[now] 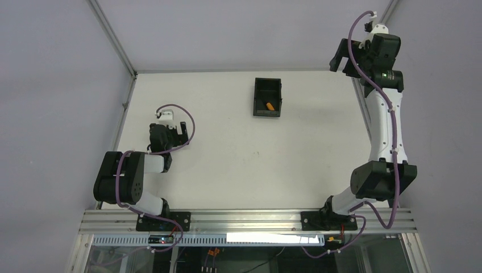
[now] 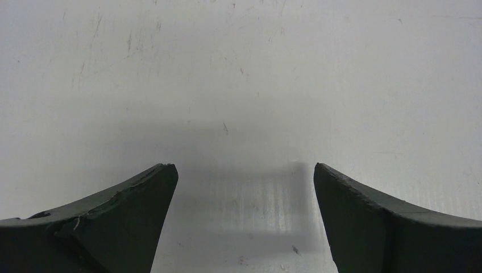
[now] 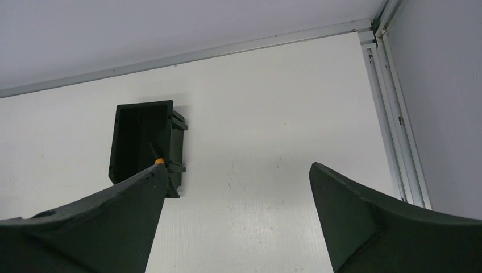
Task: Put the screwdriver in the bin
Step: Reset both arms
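The black bin [image 1: 267, 86] stands at the back middle of the white table, open side up. Inside it lies the screwdriver [image 1: 270, 106], its orange handle against the near wall. In the right wrist view the bin [image 3: 142, 136] is ahead on the left, and only the orange end of the screwdriver [image 3: 160, 161] peeks past my left finger. My right gripper [image 1: 345, 61] [image 3: 239, 166] hangs high over the back right corner, open and empty, well right of the bin. My left gripper [image 1: 181, 128] [image 2: 244, 165] rests low at the left, open over bare table.
An aluminium rail [image 3: 187, 56] runs along the back edge of the table and another rail [image 3: 398, 131] along the right edge, with grey walls behind both. The white table [image 1: 244, 165] reaches from the bin to the arm bases.
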Controlling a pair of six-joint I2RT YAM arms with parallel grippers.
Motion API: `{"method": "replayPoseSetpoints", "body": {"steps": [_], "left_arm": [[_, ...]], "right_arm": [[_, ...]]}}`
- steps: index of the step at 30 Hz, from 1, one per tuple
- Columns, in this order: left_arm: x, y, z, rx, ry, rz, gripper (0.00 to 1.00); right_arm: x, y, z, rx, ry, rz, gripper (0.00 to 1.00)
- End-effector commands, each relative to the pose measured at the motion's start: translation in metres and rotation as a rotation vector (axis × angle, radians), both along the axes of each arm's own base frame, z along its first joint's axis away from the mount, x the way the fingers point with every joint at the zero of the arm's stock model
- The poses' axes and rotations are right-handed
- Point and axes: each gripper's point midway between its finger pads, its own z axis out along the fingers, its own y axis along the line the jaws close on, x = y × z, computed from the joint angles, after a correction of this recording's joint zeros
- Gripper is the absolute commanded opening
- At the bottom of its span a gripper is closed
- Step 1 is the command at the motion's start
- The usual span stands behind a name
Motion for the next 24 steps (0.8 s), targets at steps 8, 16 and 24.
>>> {"method": "replayPoseSetpoints", "body": {"steps": [8, 16, 24], "left_arm": [[0.0093, -0.0010, 0.0163, -0.007, -0.054, -0.003, 0.99], [0.0093, -0.0005, 0.0163, -0.007, -0.054, -0.002, 0.99], [0.0093, -0.0010, 0.0164, -0.007, -0.054, -0.003, 0.99]], "right_arm": [[-0.0062, 0.0038, 0.0245, 0.041, -0.093, -0.020, 0.99], [-0.0131, 0.0026, 0.0260, 0.011, -0.122, -0.016, 0.99], [-0.0127, 0.0018, 0.0247, 0.008, -0.119, -0.019, 0.99]]}}
